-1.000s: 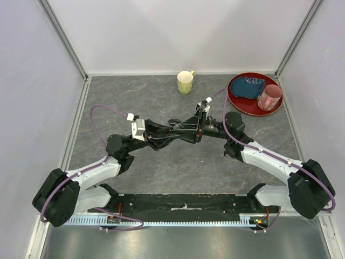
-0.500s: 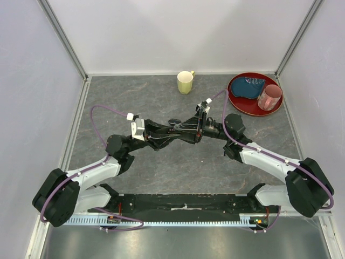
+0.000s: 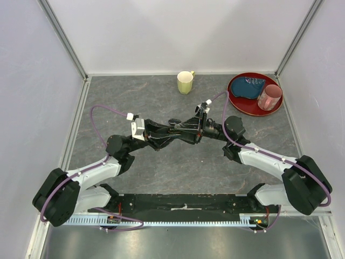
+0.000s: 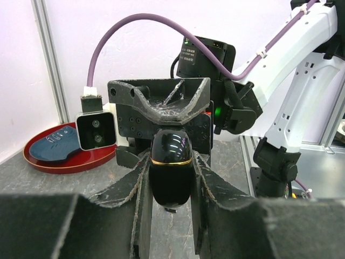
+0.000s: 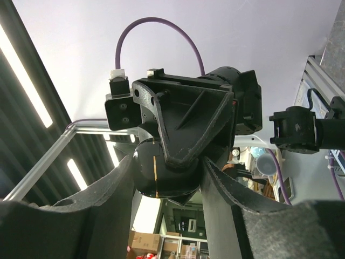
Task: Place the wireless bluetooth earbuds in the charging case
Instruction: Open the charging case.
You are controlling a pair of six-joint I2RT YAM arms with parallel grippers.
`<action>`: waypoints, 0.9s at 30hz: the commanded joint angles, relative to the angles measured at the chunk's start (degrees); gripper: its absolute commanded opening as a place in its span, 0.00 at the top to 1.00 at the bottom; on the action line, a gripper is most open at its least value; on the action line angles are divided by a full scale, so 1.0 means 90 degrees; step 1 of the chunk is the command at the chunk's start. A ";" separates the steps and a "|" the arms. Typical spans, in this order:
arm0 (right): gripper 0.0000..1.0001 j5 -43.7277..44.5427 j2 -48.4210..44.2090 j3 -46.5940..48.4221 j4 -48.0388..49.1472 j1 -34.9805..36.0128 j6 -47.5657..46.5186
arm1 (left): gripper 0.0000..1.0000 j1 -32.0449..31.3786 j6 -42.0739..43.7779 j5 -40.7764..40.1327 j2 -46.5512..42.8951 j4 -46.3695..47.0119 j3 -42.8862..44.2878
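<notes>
left arm [image 3: 97, 170] and right arm [image 3: 269, 159] meet nose to nose at mid-frame over the grey counter [image 3: 161, 97] in the top view; left jaws clamped on the charging case [image 4: 171, 156], a glossy black oval with a thin gold seam, at centre of the left wrist view; right jaws closed around the same case from the opposite side, one finger [image 4: 159, 100] lying over its top end. Yellow mug [image 3: 185, 82] at upper centre of the top view, well apart from the arms; red plate [image 3: 240, 102] at upper right, carrying a blue item [image 3: 252, 85] and a pink cup [image 3: 269, 97].
</notes>
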 commanded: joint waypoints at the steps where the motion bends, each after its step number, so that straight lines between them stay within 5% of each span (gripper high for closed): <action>1: 0.81 0.0275 -0.0055 0.0013 0.1023 -0.0017 0.0375 | 0.98 -0.0010 -0.0021 -0.0076 0.0060 0.0349 -0.0004; 6: 0.32 0.0392 -0.0386 0.0119 0.0098 -0.0007 -0.0519 | 0.98 -0.0010 0.0067 -0.0252 -0.0048 0.0340 -0.0082; 9: 0.23 0.0558 -0.0786 0.0549 -0.1492 -0.0017 -0.1776 | 0.98 -0.0010 0.0155 -0.0349 -0.0174 0.0194 -0.0151; 20: 0.17 0.1992 -0.1266 0.2931 -0.7527 0.0042 -0.6566 | 0.98 -0.0010 0.0292 -0.0642 -0.0478 -0.0031 -0.0317; 27: 0.17 0.2062 -0.1022 0.3460 -0.8342 0.0324 -0.7573 | 0.98 -0.0010 0.0224 -0.0545 -0.0448 -0.0148 -0.0219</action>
